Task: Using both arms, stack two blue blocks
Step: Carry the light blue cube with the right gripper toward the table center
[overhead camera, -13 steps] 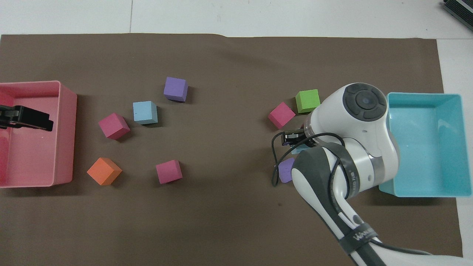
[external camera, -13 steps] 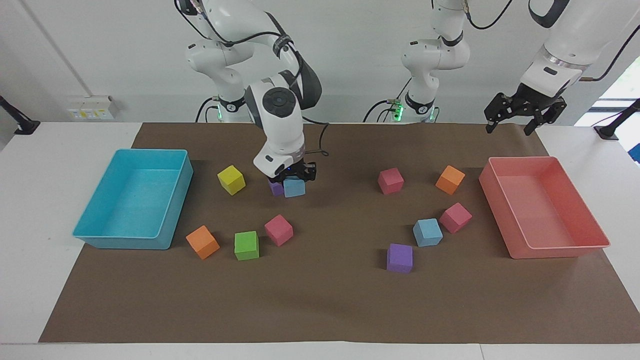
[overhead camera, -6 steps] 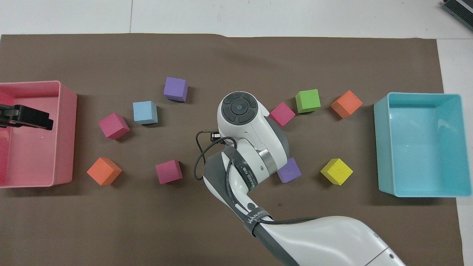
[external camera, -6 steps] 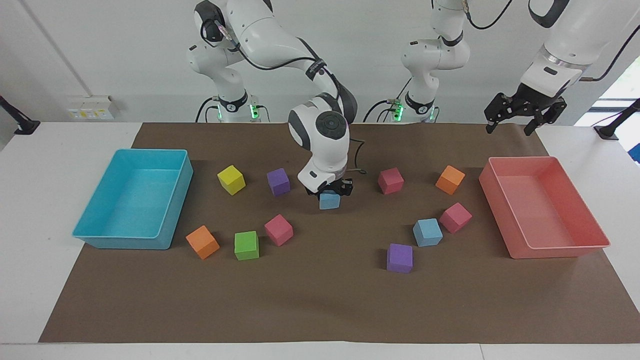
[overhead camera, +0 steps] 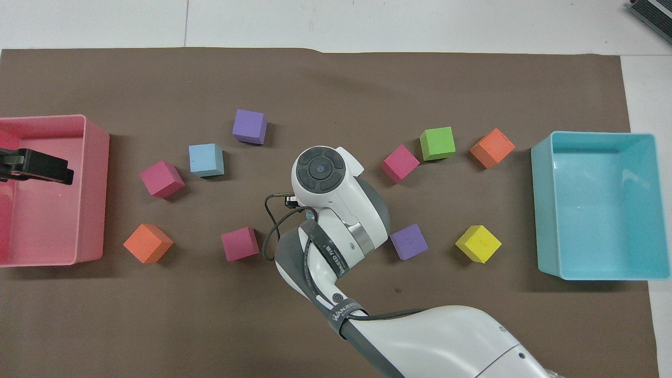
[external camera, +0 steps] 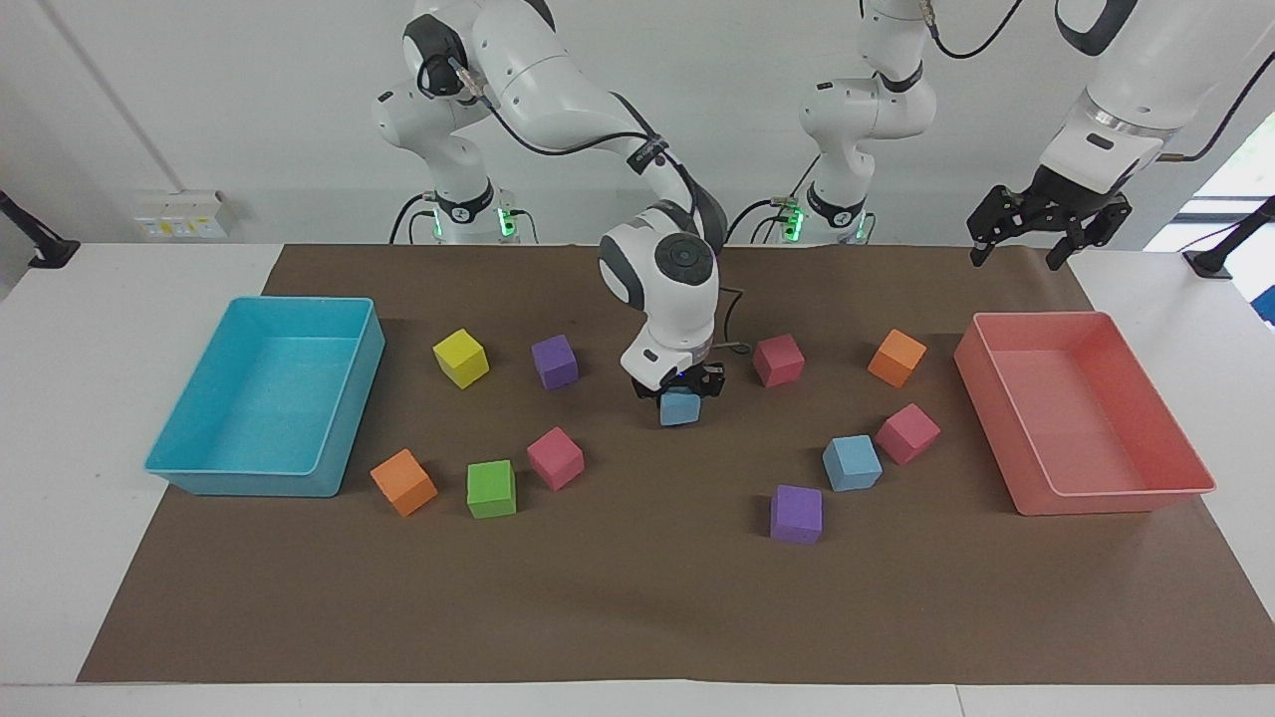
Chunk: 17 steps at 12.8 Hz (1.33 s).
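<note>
Okay, I see right end effector (external camera: 681, 390) clamped on a small sky-blue foam cube (external camera: 679, 408), frame centre; left end effector (external camera: 1032, 231) fingers apart above salmon-pink plastic tray (external camera: 1185, 453), upper right.

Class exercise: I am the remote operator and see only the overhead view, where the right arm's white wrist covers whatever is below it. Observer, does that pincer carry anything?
Observer: Yes. In the facing view the right pincer is shut on a light sky-blue foam cube, low over the brown paper mat.
Operator: And the other arm's? I see only a black tip over the pink plastic tray.
Observer: The left pincer hangs high above that tray, fingers open, holding nothing.
</note>
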### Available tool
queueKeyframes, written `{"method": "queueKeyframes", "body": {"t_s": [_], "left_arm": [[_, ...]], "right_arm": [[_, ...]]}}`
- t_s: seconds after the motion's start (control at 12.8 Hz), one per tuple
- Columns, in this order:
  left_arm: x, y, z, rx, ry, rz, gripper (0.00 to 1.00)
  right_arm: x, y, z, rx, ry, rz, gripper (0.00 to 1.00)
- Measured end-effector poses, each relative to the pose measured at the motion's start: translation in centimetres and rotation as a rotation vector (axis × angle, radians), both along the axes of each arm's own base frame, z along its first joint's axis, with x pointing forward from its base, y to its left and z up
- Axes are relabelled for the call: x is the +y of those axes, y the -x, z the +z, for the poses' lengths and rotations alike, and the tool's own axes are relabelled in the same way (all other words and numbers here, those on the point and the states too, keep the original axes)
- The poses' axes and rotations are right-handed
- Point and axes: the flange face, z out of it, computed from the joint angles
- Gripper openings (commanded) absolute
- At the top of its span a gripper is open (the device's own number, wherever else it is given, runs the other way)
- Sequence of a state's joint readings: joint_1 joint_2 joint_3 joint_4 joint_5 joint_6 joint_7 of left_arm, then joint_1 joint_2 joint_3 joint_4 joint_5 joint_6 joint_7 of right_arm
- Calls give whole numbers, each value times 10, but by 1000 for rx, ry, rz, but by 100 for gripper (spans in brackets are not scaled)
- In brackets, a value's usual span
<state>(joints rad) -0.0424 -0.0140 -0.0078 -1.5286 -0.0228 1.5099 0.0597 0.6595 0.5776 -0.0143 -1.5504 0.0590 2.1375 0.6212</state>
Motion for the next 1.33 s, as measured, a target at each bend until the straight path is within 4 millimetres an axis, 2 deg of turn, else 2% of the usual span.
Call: {"method": "queueKeyframes", "body": {"t_s": [0.39,0.47,0.55,0.63,0.86,1.02,1.33], "left_arm": [[1,-2,1,-14,1,2,100],[0,-3,3,-28,1,2,100],[0,-4,3,-38,2,1,100],[-1,-5,4,-45,2,0,100],[-3,-5,4,-49,3,-4,100],[-4,-5,4,-48,3,-6,100],[-8,-14,-6,-43,3,-11,100]], "right_arm": [[-1,-4,-16,-17,3,-1,0],[-1,-4,-17,-16,6,-1,26],[-2,-4,-18,-16,8,0,86],[-2,-3,-19,-14,10,0,100],[-3,-3,-20,-13,13,-1,100],[-9,-9,-12,-24,6,-11,100],[-33,-24,34,-65,-23,-52,100]]}}
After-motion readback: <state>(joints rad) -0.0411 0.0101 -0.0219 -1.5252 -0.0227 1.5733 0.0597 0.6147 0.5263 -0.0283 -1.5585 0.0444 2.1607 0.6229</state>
